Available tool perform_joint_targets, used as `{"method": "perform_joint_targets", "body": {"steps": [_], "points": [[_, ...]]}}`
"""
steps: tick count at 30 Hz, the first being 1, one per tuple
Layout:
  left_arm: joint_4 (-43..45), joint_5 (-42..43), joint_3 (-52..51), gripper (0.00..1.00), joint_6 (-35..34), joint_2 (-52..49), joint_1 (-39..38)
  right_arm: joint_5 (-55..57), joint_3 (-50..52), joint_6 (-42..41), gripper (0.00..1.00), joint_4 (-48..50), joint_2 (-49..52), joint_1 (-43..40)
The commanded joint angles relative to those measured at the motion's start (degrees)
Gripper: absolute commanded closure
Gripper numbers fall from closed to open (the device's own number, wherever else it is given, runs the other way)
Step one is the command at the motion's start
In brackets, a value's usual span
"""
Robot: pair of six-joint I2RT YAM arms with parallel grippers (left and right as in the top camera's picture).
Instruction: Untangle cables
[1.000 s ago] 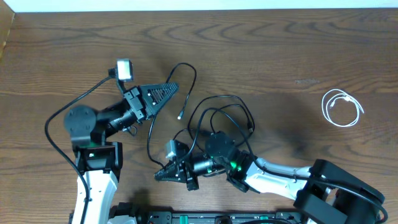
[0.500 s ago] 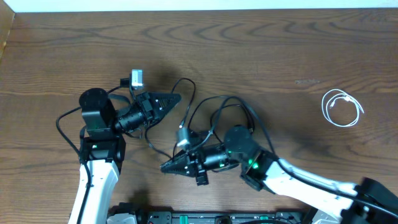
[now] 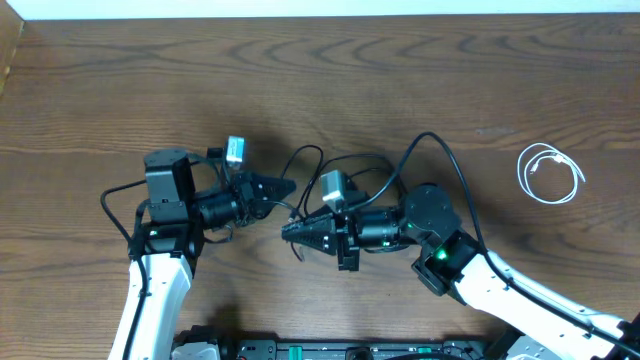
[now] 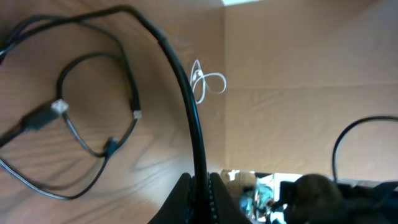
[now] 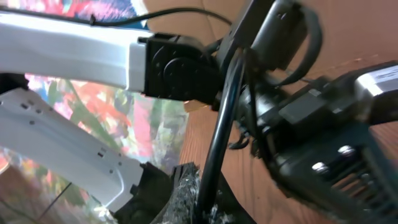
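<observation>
Closely side by side at the desk (image 3: 420, 80) centre, the left hand (image 3: 287, 187) and the right hand (image 3: 288, 231) are each clamped tight on a strand of the black cables (image 4: 132, 87). Their loops lie at 1 o'clock. Farther, at 3 o'clock, the white cable (image 3: 520, 170) lies coiled alone.

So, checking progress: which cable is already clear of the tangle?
The white cable, coiled alone at the right side of the table. The black cables lie looped together near the centre.
</observation>
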State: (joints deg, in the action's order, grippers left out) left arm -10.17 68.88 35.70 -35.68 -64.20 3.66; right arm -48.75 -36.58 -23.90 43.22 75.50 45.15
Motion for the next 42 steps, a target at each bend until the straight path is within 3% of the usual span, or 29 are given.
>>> {"method": "perform_joint_targets", "body": {"steps": [1,13,15,21,27,29,31,36,42], "points": [[-1.6,0.13,0.13,0.92,7.93,-0.11,0.17,2.82,-0.31,-3.45,0.99,0.22,-1.46,-1.49],[-10.25,-16.02,0.13,0.91,10.62,-0.11,0.17,-3.63,-10.8,-4.79,0.99,-7.61,-6.05,-3.48],[-12.13,-19.63,0.09,0.85,10.62,-0.11,0.17,-6.03,-13.6,-4.76,0.99,-7.56,-6.21,-3.5],[-17.66,-29.73,0.0,0.83,10.64,-0.11,0.17,-10.19,-21.55,-4.55,0.99,-7.43,-6.19,-3.5],[-21.99,-37.9,-0.02,0.64,10.64,-0.11,0.17,-10.01,-26.62,-2.86,0.99,-7.21,-6.19,-3.61],[-23.37,-40.85,-0.02,0.61,10.64,-0.11,0.17,-9.2,-27.89,-1.27,0.99,-7.21,-6.19,-3.61],[-24.74,-43.95,-0.02,0.48,10.62,-0.11,0.17,-7.43,-28.61,0.87,0.99,-7.21,-6.19,-3.61],[-25.81,-49.31,-1.07,0.31,10.84,-0.11,0.17,2.93,-28.79,3.43,0.99,-8.5,-6.19,-4.17],[-25.77,-47.82,-2.51,0.21,19.34,-0.11,0.17,18.18,-28.79,5.29,0.99,-22.12,-6.05,-5.9]]}}
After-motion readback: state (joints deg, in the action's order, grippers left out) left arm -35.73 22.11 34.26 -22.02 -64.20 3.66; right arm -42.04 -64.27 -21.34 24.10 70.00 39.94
